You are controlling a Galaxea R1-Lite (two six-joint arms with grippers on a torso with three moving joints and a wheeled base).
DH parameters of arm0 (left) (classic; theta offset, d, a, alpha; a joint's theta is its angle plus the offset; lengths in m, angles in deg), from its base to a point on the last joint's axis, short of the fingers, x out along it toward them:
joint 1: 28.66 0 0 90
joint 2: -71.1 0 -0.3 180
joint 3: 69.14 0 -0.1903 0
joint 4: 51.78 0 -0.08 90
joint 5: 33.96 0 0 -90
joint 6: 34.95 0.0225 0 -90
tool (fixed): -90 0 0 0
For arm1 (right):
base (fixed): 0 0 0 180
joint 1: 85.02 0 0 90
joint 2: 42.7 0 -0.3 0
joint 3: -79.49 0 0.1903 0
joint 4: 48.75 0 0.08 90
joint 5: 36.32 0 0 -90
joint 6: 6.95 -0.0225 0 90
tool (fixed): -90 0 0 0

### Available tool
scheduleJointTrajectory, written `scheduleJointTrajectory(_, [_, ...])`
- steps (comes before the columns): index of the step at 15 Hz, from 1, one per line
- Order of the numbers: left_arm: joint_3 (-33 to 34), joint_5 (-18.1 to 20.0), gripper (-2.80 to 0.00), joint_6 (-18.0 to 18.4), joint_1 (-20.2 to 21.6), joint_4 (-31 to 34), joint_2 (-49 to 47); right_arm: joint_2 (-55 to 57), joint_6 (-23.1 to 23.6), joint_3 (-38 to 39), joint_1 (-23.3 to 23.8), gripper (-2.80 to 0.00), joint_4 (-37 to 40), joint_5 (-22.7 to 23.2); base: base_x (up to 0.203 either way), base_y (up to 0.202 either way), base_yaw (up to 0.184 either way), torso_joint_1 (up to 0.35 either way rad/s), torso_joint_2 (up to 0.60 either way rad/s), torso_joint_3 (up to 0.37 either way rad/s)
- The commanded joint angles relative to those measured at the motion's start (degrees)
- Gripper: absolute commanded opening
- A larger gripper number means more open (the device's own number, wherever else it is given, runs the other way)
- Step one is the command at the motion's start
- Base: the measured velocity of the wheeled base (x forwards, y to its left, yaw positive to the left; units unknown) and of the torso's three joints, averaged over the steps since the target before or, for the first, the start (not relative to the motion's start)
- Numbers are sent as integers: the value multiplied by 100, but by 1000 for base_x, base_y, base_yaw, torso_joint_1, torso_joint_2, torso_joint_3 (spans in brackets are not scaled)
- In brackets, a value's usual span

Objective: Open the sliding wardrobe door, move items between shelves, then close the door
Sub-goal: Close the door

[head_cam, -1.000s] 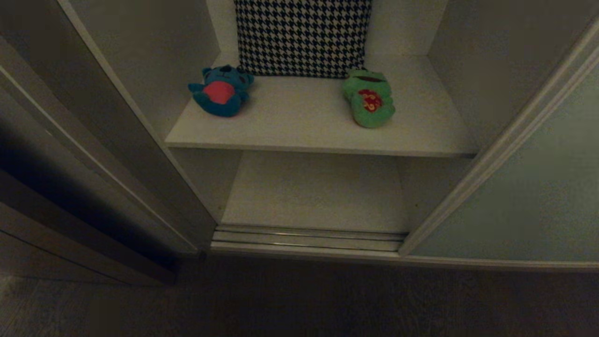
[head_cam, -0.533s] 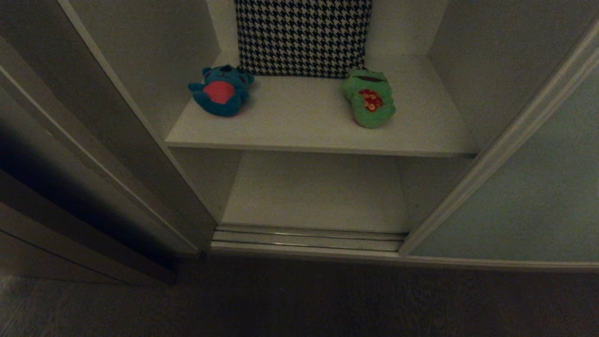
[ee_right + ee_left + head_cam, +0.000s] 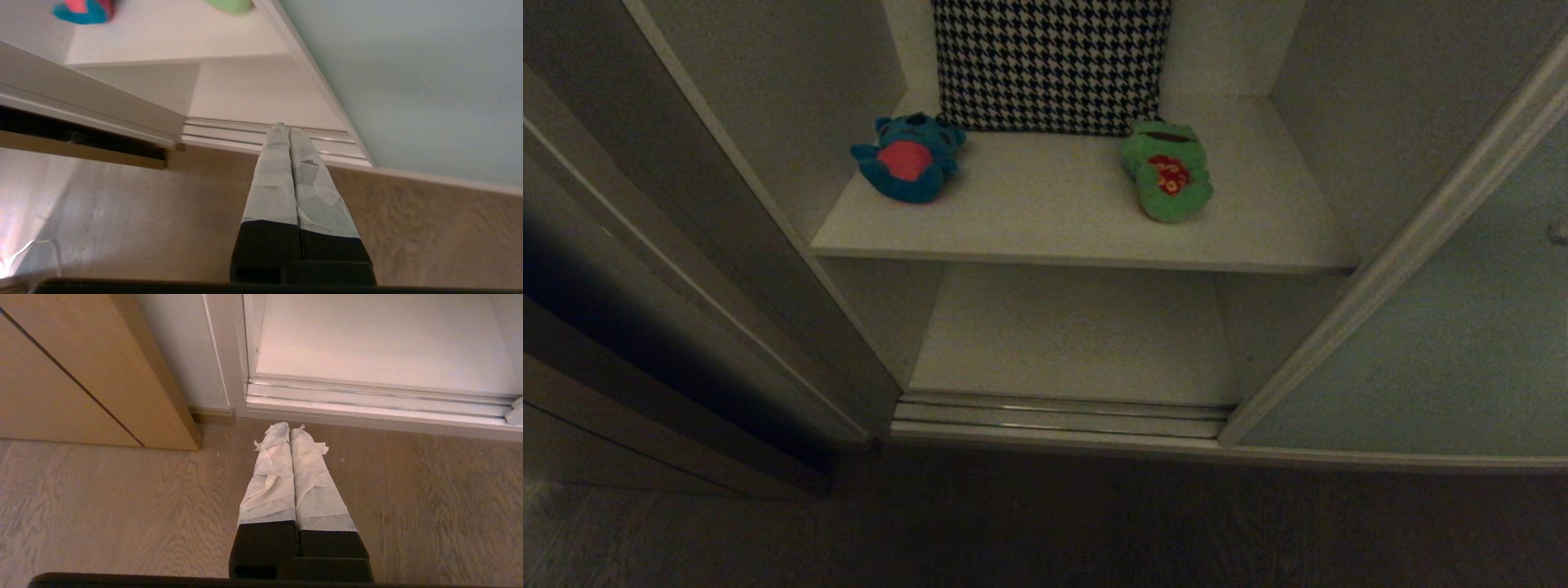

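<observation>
A light tan wooden side panel stood at the far left, its lower corner meeting the wood-grain plank floor. Just right of it the wardrobe stood open. On the upper plain white flat shelf a small teal-blue plush bear with a red belly lay near the left wall. A black-and-white houndstooth fabric cushion leaned upright against the back wall, and a soft green plush frog in red patterned clothing lay at the cushion's lower right corner. Bare board stretched between the two toys. The lower white shelf ended at ribbed metal sliding tracks. The matte pale grey-green sliding wardrobe door, edged by a thin light frame, covered the right side.

The left gripper, its fingers wrapped in crinkled white tape, hung pressed together above the floor before the track. The right gripper, taped alike and likewise closed on nothing, pointed at the track beside the door's edge.
</observation>
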Motion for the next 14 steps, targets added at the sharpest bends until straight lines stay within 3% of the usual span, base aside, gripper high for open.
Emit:
scheduleJointTrajectory(1, [-1, 0, -280, -2, 0, -4, -7, 459, -25, -233, -128, -280, -142, -4, 0, 0, 0, 0, 0, 0])
scheduleJointTrajectory(3, [-1, 0, -280, -2, -4, -4, -7, 677, -31, -203, -159, -280, -683, -142, 0, 0, 0, 0, 0, 0])
scheduleJointTrajectory(6, [-1, 0, -280, -2, 0, 5, -7, 899, -31, -117, -404, -280, -1287, -777, 0, 0, 0, 0, 0, 0])
scheduleJointTrajectory(14, [-1, 0, -280, -2, -9, 4, -7, 857, -24, -119, -721, -280, -1423, -797, 0, 0, 0, 0, 0, 0])
